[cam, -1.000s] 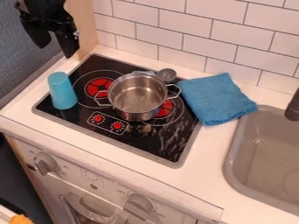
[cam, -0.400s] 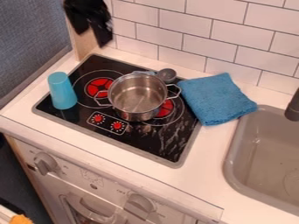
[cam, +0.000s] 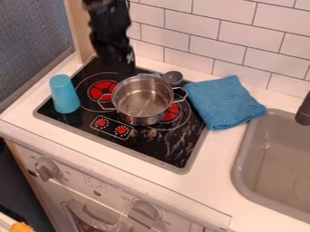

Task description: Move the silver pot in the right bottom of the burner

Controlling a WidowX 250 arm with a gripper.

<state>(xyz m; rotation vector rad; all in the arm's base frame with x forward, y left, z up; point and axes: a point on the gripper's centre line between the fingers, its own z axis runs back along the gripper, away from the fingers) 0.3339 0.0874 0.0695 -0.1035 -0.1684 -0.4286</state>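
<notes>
Camera view: a turquoise cup (cam: 64, 94) stands upside down on the stovetop's (cam: 163, 147) left. The gripper (cam: 118, 65) hangs over the far edge, clenched or released, I cannot tell. The silver pot (cam: 142, 99) sits mid-stovetop, partly covering the right burner (cam: 172, 113). A blue cloth (cam: 224, 103) lies farther right, beside the sink (cam: 240, 165).

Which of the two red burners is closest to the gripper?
The left-hand red burner, between the light blue cup and the silver pot. The right-hand red burner, partly hidden by the pot, is farther from the gripper.
</notes>
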